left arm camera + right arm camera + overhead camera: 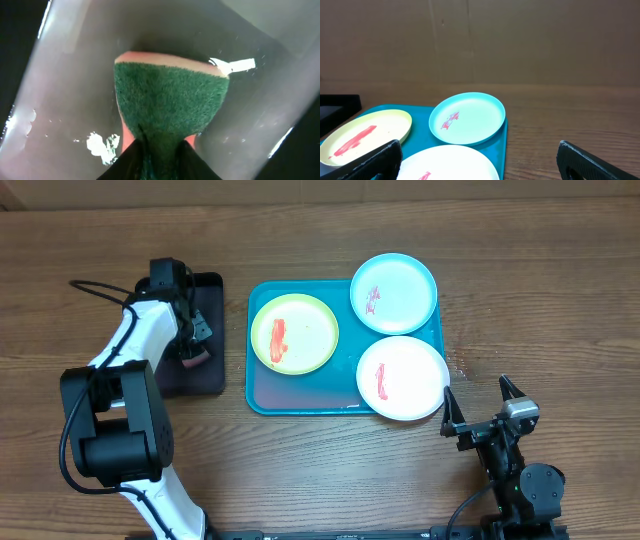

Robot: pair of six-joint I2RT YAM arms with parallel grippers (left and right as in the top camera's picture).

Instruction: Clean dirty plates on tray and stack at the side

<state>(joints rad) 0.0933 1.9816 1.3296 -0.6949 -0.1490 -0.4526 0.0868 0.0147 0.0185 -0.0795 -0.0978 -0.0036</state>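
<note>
Plates: yellow-green plate [293, 332], light blue plate [394, 292] and white plate [402, 377] lay red-smeared on the turquoise tray [300, 398].
Left gripper [193, 350]: pinched on the green sponge [170, 100] at the black tray [212, 290].
Right gripper [480, 412]: fingers apart.
Advice: grip firmly, lift clear.

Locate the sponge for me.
Overhead, the sponge is far left over the black tray, pinched in the left gripper, beside the turquoise tray.

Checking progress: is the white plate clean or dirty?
Dirty: a red smear shows on the white plate, lying on the tray.
</note>
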